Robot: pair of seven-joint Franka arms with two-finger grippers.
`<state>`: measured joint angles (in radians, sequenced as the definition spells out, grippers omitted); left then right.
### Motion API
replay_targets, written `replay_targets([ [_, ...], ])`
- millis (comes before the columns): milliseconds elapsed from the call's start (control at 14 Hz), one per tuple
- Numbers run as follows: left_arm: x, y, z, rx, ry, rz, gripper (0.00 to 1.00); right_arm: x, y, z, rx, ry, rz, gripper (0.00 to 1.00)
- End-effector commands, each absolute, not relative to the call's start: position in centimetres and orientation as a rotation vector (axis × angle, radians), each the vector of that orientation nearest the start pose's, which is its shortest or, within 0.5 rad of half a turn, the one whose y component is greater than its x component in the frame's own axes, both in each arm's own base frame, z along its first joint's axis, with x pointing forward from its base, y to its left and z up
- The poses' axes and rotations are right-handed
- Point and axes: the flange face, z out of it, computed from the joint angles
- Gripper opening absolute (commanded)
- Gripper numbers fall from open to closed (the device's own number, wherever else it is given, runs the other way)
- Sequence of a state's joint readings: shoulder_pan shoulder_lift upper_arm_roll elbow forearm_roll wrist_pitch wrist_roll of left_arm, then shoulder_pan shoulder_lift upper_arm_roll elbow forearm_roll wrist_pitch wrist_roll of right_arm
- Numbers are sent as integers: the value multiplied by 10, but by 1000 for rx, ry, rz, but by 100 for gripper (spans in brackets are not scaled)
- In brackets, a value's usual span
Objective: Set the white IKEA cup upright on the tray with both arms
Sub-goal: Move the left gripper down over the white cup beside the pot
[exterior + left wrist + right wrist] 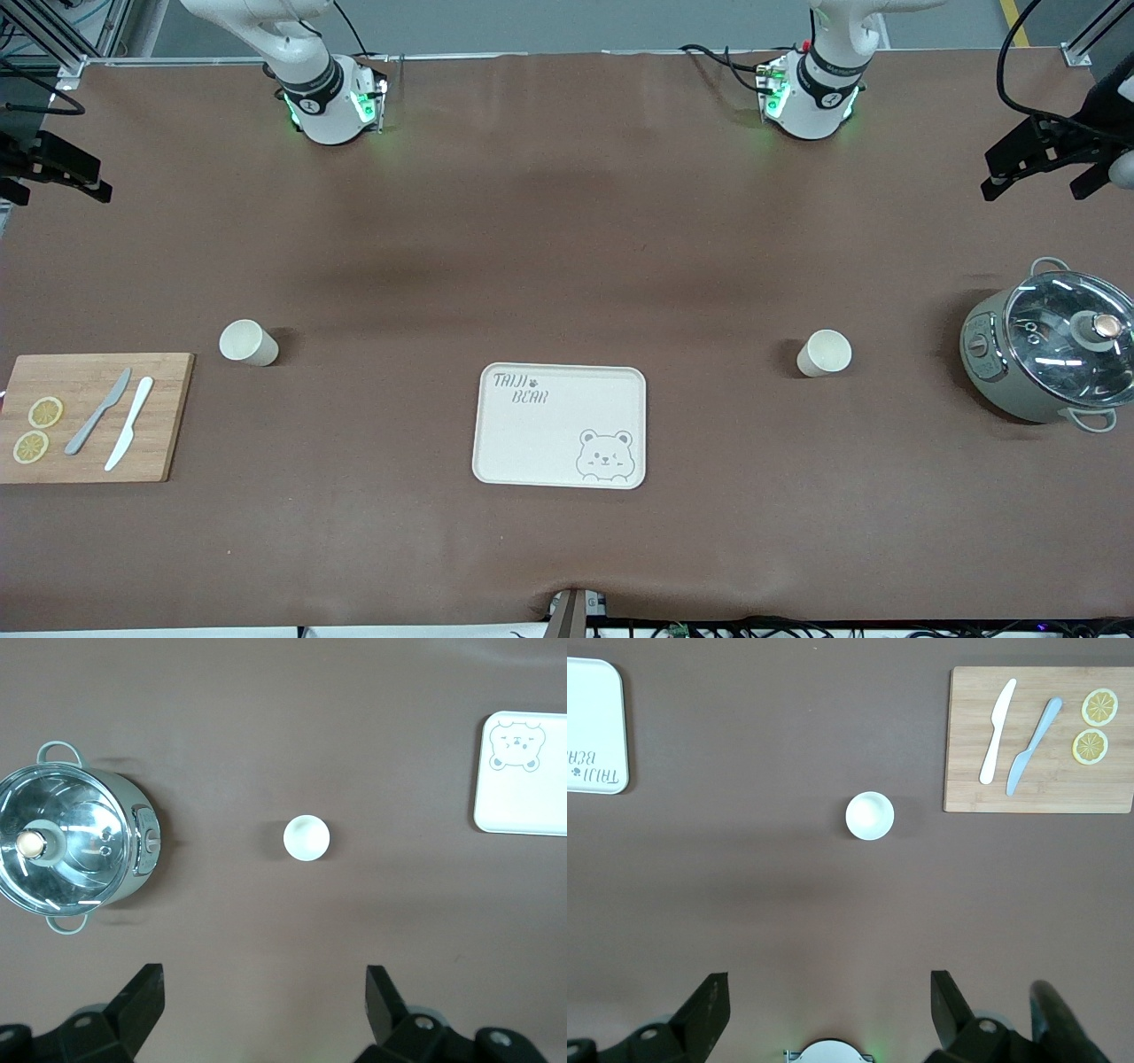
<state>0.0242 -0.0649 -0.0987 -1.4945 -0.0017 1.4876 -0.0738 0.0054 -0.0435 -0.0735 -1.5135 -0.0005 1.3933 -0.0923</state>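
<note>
Two white cups stand upright on the table, one [248, 342] toward the right arm's end, one [824, 353] toward the left arm's; neither is on the tray [560, 425] between them. Left gripper [264, 997] and right gripper [829, 997] hover high, jaws wide.

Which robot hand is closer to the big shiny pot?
The left hand. It hangs open above the table at the pot's end. The right hand, also open, is up at the cutting board's end of the table.
</note>
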Motion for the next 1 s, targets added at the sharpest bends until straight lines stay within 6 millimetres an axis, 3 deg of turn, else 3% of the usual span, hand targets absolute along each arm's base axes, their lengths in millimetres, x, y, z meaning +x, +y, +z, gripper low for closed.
replay_targets([
  [0,519,-40,698,-3137,12,-108,100,517,-37,662,-3116,-37,119,100],
  [143,521,-40,699,-3136,12,-113,100,518,-37,662,-3116,-37,117,100],
  [357,543,-39,684,-3146,-2,-82,100,518,-38,662,-3116,-35,119,100],
  [500,546,-38,678,-3146,-9,-67,100,518,-37,662,-3116,-37,119,100],
  [929,563,-31,613,-3092,-19,46,100,518,-42,661,-3117,-25,120,100],
])
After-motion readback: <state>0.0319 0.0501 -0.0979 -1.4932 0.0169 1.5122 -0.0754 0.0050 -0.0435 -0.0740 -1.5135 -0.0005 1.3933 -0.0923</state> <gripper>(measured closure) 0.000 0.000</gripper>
